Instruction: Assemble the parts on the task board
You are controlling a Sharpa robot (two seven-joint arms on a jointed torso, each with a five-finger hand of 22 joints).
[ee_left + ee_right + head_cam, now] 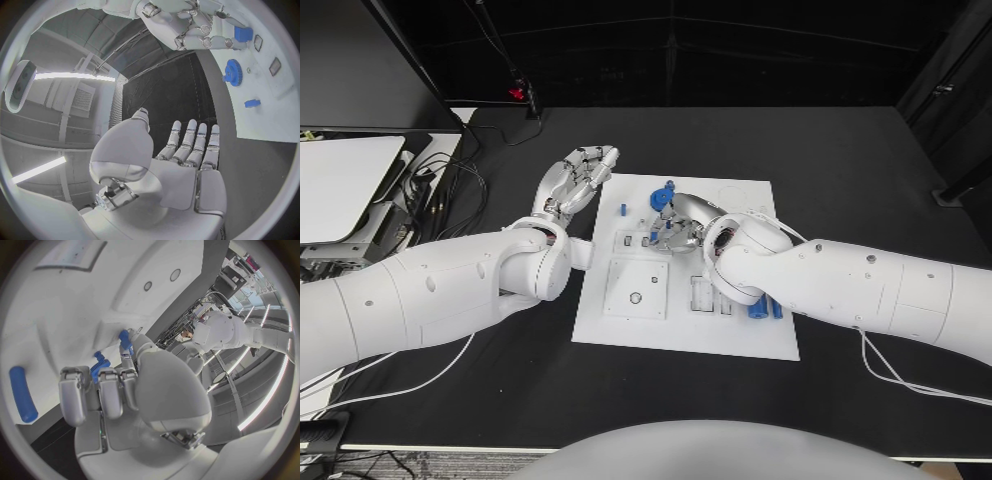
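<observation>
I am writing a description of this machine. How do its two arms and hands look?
Both arms are thick, smooth white shells with rounded joints and small dark dots. The left hand and right hand are mostly pale shells with metal finger joints; the fingers have pale pads. Thin white cables run beside the arms.

This is a robotics lab or test cell. A black table fills the middle of the head view, with dark curtained walls along the top of the frame. At the upper left sit a pale equipment case and loose cables (one red fitting sits above them). The wrist views show strip ceiling lights.
</observation>
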